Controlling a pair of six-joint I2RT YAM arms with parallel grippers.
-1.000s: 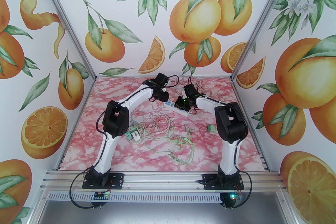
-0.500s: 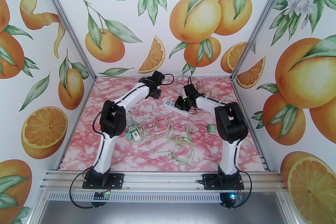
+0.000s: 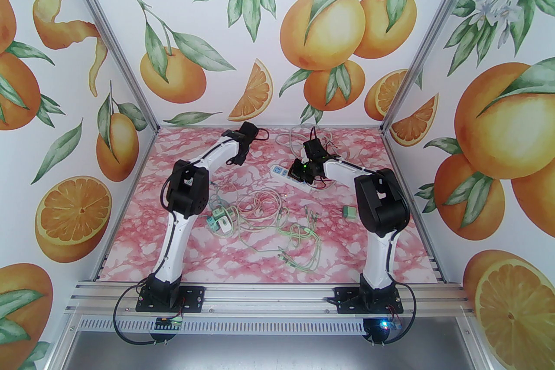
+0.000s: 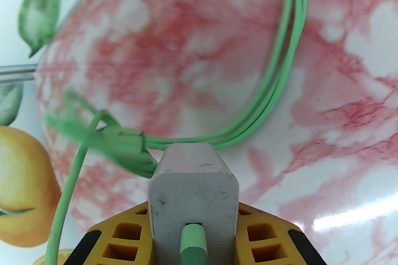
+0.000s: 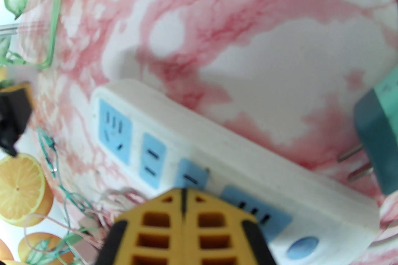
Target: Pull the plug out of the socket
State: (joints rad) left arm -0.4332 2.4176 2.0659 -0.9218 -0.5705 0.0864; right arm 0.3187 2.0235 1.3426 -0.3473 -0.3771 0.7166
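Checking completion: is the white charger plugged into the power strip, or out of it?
Out. The left gripper holds the white charger above the table, apart from the power strip, whose visible sockets are empty.

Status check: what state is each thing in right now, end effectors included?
left end effector: shut on the white plug.
white plug: out of the socket, held aloft.
green cable: plugged into the white plug.
right end effector: shut, at the power strip.
power strip: visible sockets empty.
teal plug: unplugged, lying on the table.

Scuffed matt plastic plug (image 4: 192, 192); smooth plastic socket strip (image 5: 264, 169).
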